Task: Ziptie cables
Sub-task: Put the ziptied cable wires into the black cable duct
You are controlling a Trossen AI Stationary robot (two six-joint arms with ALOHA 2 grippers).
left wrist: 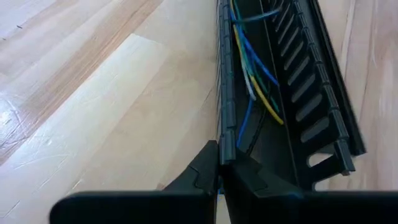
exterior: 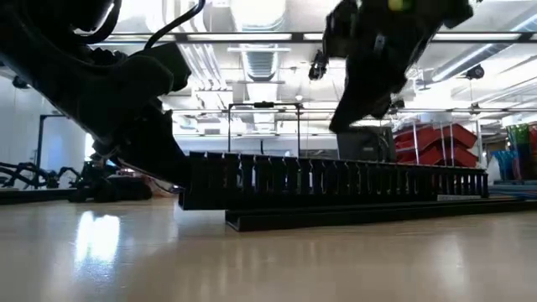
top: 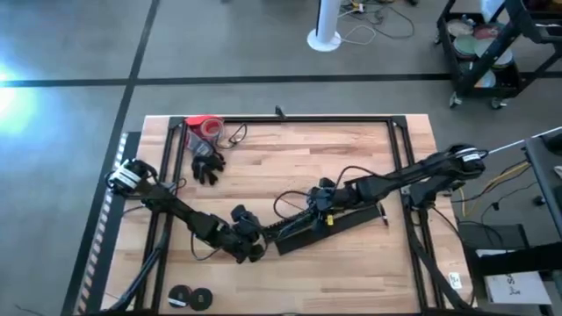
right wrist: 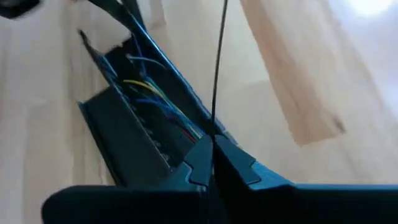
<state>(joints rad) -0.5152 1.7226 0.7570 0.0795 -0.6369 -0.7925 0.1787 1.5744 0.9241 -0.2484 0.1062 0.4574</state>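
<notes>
With the left gripper (left wrist: pixel 221 169) pinching the slotted duct (left wrist: pixel 283 93) wall, keep the right gripper (right wrist: pixel 211 158), pinching a thin black zip tie (right wrist: pixel 219 68), aligned over the cables (left wrist: pixel 252 74).

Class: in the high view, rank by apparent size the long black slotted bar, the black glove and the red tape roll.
1. Long black slotted bar, clearly largest.
2. Black glove.
3. Red tape roll, somewhat smaller.

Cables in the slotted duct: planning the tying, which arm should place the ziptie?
Probably right: its claw pinches a thin black strand over the cables; the left claw clamps the duct wall.
</notes>
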